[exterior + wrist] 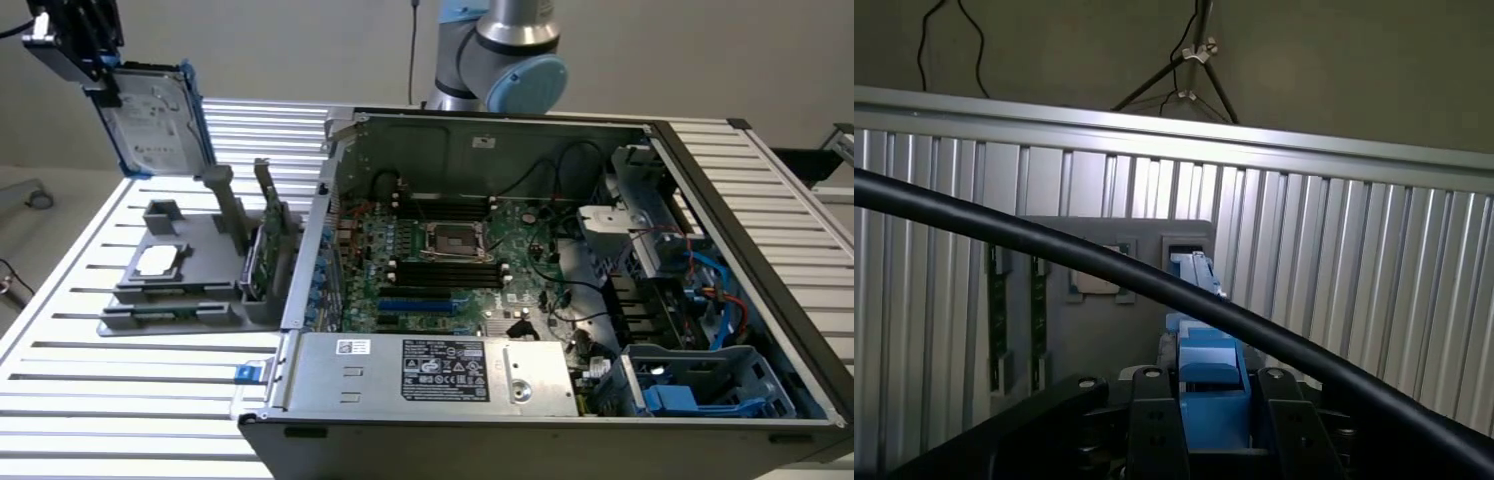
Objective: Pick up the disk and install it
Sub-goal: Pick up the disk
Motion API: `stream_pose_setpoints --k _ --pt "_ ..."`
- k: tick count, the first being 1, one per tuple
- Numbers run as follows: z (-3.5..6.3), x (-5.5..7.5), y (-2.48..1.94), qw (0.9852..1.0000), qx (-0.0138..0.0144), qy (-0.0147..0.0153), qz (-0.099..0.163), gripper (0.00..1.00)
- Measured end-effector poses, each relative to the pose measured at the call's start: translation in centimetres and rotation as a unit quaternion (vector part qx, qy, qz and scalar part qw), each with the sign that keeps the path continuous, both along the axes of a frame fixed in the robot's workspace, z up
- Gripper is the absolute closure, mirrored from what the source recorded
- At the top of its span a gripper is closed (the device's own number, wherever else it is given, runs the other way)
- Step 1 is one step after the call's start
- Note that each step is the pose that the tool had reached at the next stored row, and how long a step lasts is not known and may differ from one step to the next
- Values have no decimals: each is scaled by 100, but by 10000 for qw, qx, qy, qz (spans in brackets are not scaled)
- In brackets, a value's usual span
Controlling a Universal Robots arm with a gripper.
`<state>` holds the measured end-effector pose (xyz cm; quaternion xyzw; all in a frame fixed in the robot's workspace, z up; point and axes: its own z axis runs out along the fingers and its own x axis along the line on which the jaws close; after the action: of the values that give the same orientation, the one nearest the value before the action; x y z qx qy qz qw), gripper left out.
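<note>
The disk [158, 125] hangs from the pincer [100, 88] (label toward camera), long axis near-vertical.

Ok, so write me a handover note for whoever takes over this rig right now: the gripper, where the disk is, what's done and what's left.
Gripper: shut on the disk, gripping its blue carrier by the upper end; the disk hangs on edge below the fingers.
Disk: in the air above the grey holder tray, at the exterior view's left, outside the open computer case.
Done: pick-up; the disk is clear of the tray.
Left: installation; the disk is not yet in the case. A blue drive cage sits in the case's corner at the exterior view's lower right.
</note>
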<state>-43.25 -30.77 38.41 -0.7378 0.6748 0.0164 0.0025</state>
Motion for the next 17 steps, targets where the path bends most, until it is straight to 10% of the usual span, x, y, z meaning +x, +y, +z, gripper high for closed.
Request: stream_pose_setpoints --k 17 --pt "390 358 -3 10000 67 38 11 67"
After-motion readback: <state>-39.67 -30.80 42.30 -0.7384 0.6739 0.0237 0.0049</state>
